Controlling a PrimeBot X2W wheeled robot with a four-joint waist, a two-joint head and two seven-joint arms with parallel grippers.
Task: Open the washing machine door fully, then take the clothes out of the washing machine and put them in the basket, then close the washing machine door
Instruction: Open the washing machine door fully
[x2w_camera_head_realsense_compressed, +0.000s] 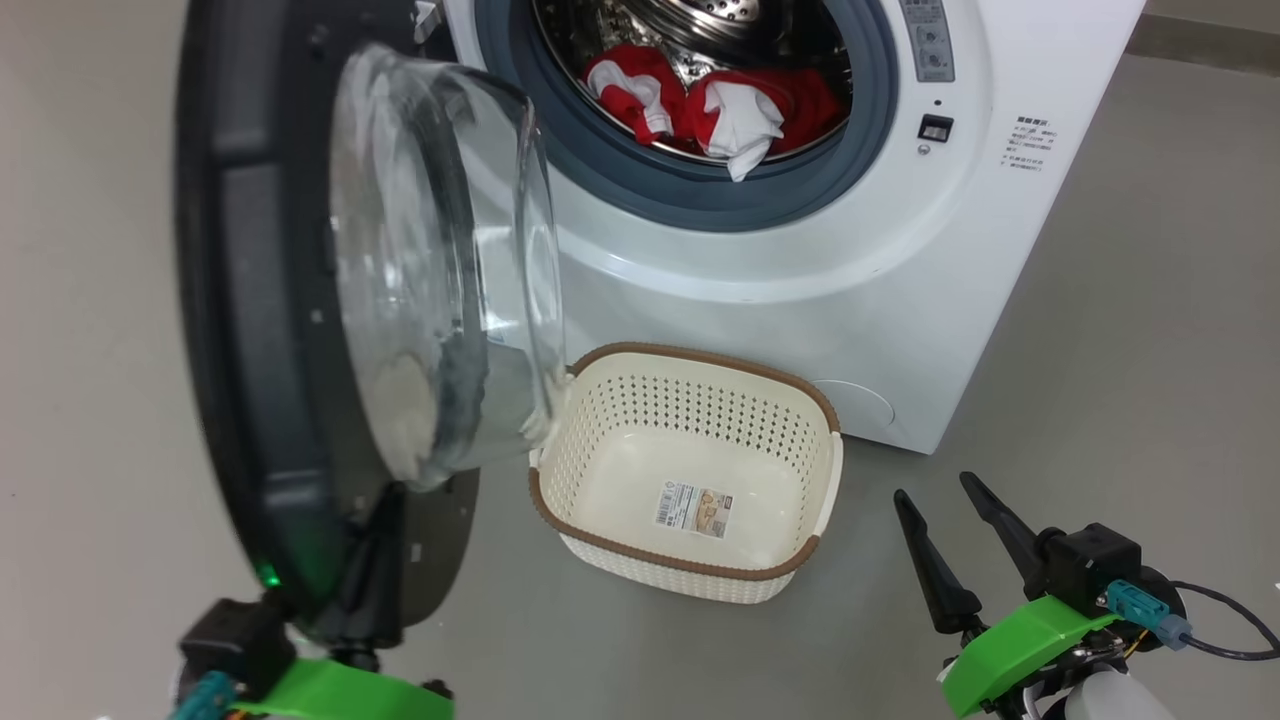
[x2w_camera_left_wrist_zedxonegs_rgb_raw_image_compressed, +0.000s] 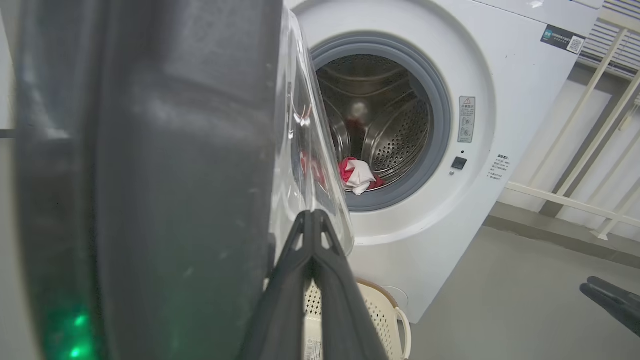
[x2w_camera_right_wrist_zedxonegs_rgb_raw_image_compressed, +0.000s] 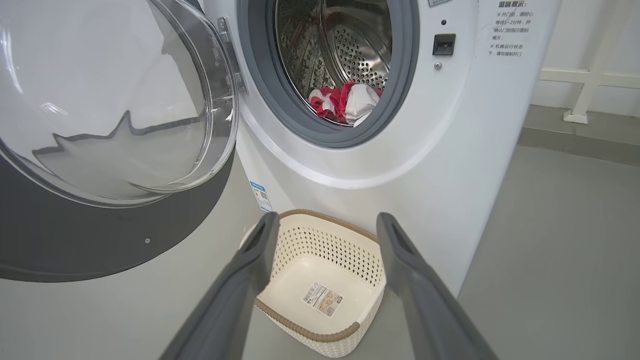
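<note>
Red and white clothes (x2w_camera_head_realsense_compressed: 715, 105) sit in a heap at the front of the drum, right behind the grey gasket, with one white bit hanging over the lip. Door (x2w_camera_head_realsense_compressed: 250, 330) is swung out to the left of the machine (x2w_camera_head_realsense_compressed: 800, 270), its glass bowl bulging toward the opening. Basket (x2w_camera_head_realsense_compressed: 700, 357) is on the floor (x2w_camera_head_realsense_compressed: 1100, 350) right in front of the machine, under the opening and next to the door's lower edge, paper label on its bottom in plain sight. Left claw (x2w_camera_left_wrist_zedxonegs_rgb_raw_image_compressed: 312, 220) has its fingers pressed together, tips right by the door's inner side just below the glass, can't tell if they actually touch. Right claw (x2w_camera_head_realsense_compressed: 933, 490) is spread wide, hovering low to the right of the basket, well apart from the clothes.
</note>
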